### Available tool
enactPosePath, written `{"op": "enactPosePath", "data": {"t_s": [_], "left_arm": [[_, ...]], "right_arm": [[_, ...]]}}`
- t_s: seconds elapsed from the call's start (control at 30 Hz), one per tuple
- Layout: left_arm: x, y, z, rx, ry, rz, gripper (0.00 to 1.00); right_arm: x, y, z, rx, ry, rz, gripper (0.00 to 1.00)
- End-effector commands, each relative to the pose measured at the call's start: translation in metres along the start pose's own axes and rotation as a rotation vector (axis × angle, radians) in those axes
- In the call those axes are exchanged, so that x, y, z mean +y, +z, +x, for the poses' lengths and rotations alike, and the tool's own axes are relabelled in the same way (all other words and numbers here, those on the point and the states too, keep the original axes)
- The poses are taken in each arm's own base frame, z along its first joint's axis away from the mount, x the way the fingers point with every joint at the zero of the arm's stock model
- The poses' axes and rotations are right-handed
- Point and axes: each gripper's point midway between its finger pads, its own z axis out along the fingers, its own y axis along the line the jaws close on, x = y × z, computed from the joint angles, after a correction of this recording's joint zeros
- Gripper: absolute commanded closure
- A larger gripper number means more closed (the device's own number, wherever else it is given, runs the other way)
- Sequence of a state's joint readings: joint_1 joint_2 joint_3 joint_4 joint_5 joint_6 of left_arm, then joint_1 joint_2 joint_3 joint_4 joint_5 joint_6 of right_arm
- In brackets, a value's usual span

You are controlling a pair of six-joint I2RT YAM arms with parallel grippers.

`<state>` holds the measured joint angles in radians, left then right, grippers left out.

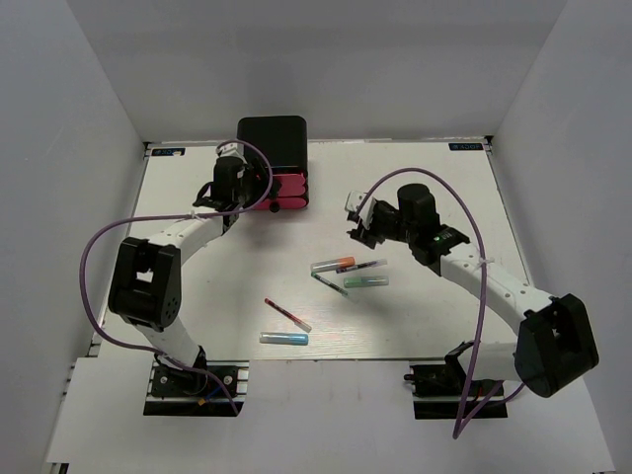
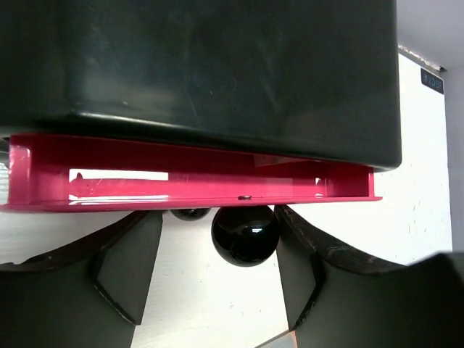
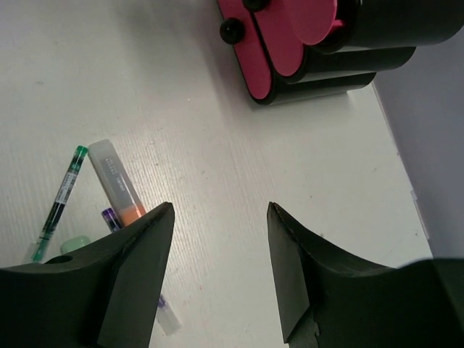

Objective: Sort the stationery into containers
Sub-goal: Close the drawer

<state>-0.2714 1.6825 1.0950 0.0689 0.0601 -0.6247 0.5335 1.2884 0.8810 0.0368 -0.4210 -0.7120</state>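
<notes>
Top external: pens (image 1: 348, 267) loose on desk (image 1: 425, 326), seemingly none sorted. Left hand (image 2: 217, 221) spread, knob (image 2: 245, 235) between fingers (image 2: 123, 268), drawer (image 2: 188, 177) just ahead, slightly out. Right hand (image 3: 217, 217) released, empty, pens beside.

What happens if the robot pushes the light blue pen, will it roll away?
The light blue pen looks round and lies flat on the smooth white table, so a sideways push would probably roll it. It looks straight and stiff, so it likely won't bend. Being small, it is probably light.
</notes>
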Motion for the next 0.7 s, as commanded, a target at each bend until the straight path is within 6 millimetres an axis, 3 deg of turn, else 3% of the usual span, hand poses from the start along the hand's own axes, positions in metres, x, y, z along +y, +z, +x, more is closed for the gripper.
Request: {"op": "enactPosePath", "data": {"t_s": [0.0,0.4,0.67], "left_arm": [[-0.008,0.002,-0.029,-0.088,0.0,-0.003,0.28],[-0.011,0.009,-0.045,-0.169,-0.047,0.001,0.3],[-0.008,0.014,-0.043,-0.179,-0.067,-0.021,0.33]], "right_arm": [[0.001,-0.007,-0.005,-0.02,0.013,0.003,0.4],[0.014,-0.011,0.009,0.005,0.046,-0.011,0.4],[0.022,-0.013,0.016,0.016,0.06,-0.027,0.4]]}}
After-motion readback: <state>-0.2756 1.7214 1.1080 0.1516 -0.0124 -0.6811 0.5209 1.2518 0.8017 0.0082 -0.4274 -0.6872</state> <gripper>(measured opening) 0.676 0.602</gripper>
